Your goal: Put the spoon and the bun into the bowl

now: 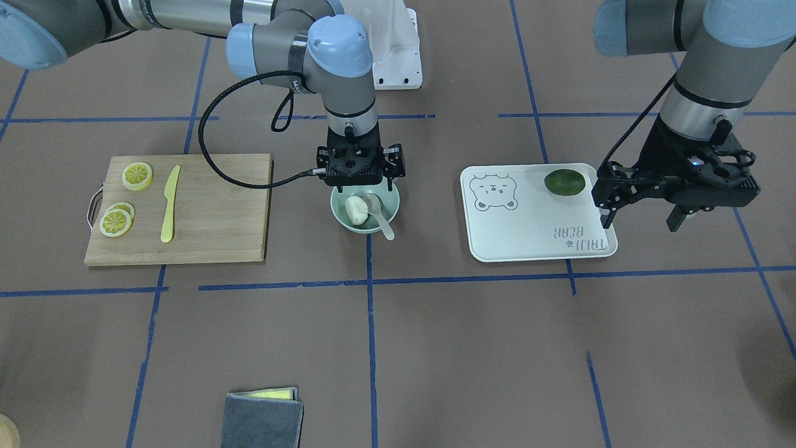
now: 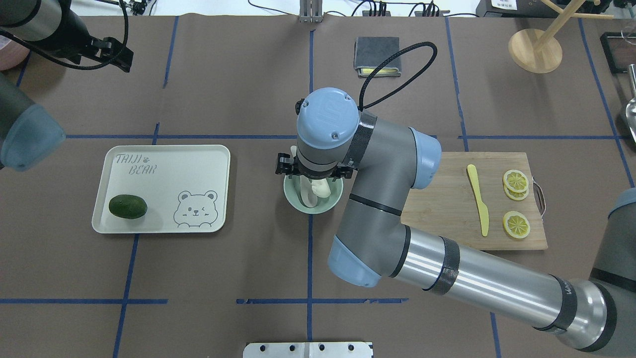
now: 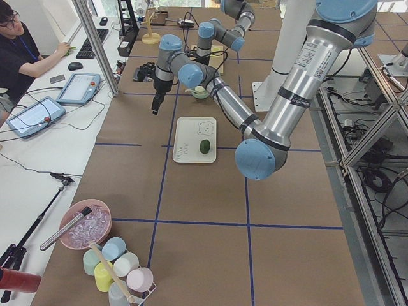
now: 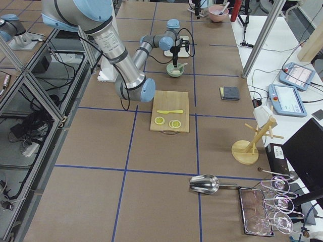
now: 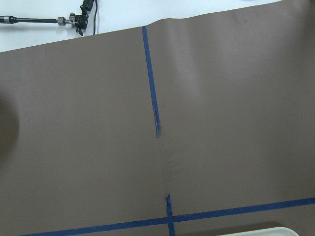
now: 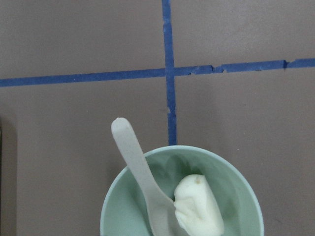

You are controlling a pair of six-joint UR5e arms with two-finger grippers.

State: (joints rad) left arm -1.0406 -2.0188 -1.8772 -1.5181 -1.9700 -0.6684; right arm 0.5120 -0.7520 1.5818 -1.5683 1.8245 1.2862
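Observation:
The pale mint-green bowl (image 1: pixel 339 218) stands at the table's middle. The cream-white bun (image 1: pixel 356 210) lies inside it. The greyish-white spoon (image 1: pixel 379 214) lies with its scoop in the bowl beside the bun and its handle sticking out over the rim. My right gripper (image 1: pixel 365 185) hangs straight above the bowl, open and empty. The right wrist view shows the bowl (image 6: pixel 236 182), spoon (image 6: pixel 135 157) and bun (image 6: pixel 199 206) just below, with no fingers in it. My left gripper (image 1: pixel 640 219) is open and empty, raised beside the white tray's edge.
A white bear-print tray (image 1: pixel 528 236) holds a dark green fruit (image 1: pixel 564 182). A wooden cutting board (image 1: pixel 205 211) carries lemon slices (image 1: pixel 137 175) and a yellow knife (image 1: pixel 169 204). A folded grey cloth (image 1: pixel 264 420) lies near the operators' edge.

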